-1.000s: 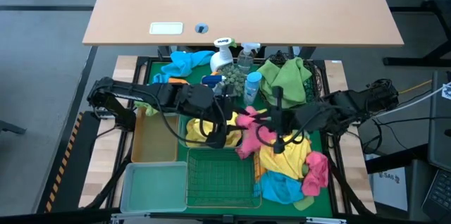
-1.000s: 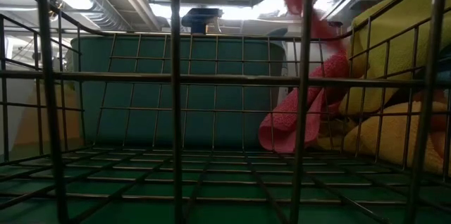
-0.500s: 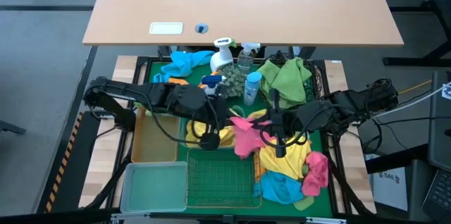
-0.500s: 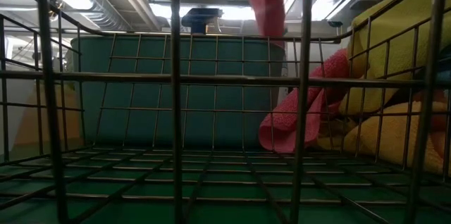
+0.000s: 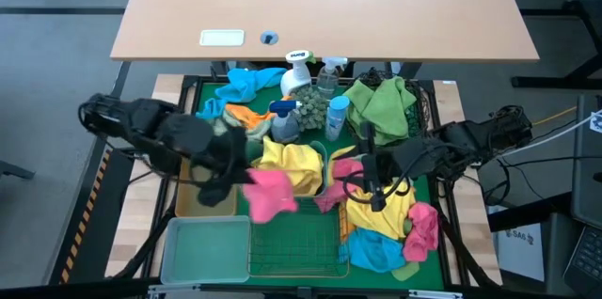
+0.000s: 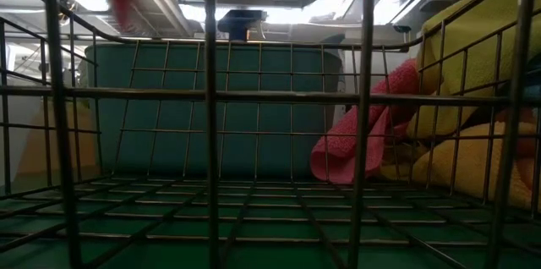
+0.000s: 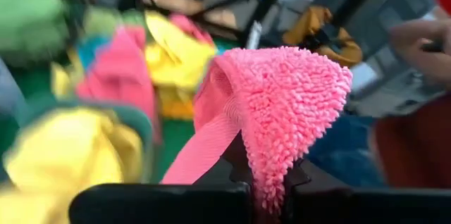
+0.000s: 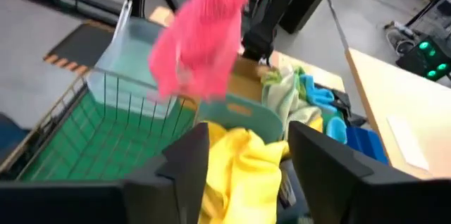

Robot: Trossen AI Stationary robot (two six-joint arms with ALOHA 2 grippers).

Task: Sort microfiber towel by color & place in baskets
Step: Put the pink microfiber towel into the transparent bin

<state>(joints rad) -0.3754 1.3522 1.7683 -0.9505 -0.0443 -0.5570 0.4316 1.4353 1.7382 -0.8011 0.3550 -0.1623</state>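
A pink towel (image 5: pixel 269 196) hangs in the air over the far left corner of the green wire basket, and my left gripper (image 5: pixel 246 184) is shut on it. It also shows in the right wrist view as the pink towel (image 8: pixel 204 34). My right gripper (image 8: pixel 243 160) stands open and holds nothing. It hovers by the teal tub (image 5: pixel 320 153), which holds yellow towels (image 5: pixel 293 163). A second pink towel (image 5: pixel 331 194) lies on the pile of yellow, blue and pink towels (image 5: pixel 381 219), beside the green wire basket (image 5: pixel 296 238). The clear bin (image 5: pixel 205 247) sits at the near left. My left gripper pinches a bunched fold of the pink towel (image 7: pixel 271 175) between its two fingers. The fluffy cloth bulges out past the fingertips, and a flat hem strip (image 7: pixel 204 150) falls to one side. The towel is lifted clear of everything and hangs slack.
The black mesh basket (image 5: pixel 421 111) at the far right holds a green towel (image 5: pixel 384 103). Spray bottles (image 5: pixel 315 87) and a blue towel (image 5: pixel 246 83) crowd the far edge. A wooden desk (image 5: pixel 324 7) stands beyond the table.
The pink towel has passed from my right gripper to my left. My left gripper has taken hold of it, rolled, and swung toward the table's left edge. It carried the towel from beside the teal tub to above the far left corner of the green wire basket. My right arm has stayed in place.
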